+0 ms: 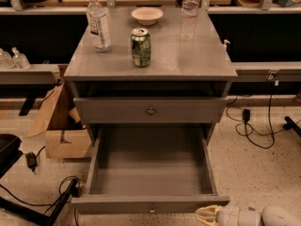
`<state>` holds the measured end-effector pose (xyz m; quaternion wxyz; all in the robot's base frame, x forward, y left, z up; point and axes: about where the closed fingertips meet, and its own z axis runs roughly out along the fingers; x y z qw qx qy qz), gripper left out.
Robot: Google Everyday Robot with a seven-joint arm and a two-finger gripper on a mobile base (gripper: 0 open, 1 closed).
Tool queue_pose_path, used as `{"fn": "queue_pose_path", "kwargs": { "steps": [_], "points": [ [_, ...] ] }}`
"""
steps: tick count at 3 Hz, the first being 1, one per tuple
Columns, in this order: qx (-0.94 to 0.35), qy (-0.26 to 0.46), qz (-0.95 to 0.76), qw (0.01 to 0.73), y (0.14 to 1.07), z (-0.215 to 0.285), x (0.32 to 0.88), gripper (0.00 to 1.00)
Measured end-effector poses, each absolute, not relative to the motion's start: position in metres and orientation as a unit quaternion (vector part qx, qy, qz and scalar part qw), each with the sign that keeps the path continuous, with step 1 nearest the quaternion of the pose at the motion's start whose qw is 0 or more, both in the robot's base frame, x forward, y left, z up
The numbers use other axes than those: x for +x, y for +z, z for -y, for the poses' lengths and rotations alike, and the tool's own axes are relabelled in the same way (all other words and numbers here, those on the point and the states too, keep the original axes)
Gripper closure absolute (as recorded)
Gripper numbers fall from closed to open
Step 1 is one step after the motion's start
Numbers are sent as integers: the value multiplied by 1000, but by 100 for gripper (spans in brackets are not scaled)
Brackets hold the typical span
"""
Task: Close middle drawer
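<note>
Camera view. Middle drawer [150, 166] pulled fully out at 6 o'clock, interior bare, its front panel near the lower frame edge. Drawer above it [117, 110] sits shut. Pincer [204, 215] at 5 o'clock, low, just beside the front panel's right end, tips pointing toward 9 o'clock; how far open cannot be told, and no object is seen in it. Bench [197, 62] carries a green can [141, 47], bowl [147, 15] and two water bottles [99, 22] at 12 o'clock.
</note>
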<state>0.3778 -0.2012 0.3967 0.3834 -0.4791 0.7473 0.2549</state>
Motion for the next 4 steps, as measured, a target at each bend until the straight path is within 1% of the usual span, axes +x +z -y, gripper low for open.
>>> {"fn": "queue_pose_path", "kwargs": {
  "steps": [2,3,4],
  "points": [
    [-482,276,-733,393,372,188,398,100],
    [-485,278,-728,396,371,186,403,100],
    [-500,275,-720,396,377,182,423,100]
  ]
}}
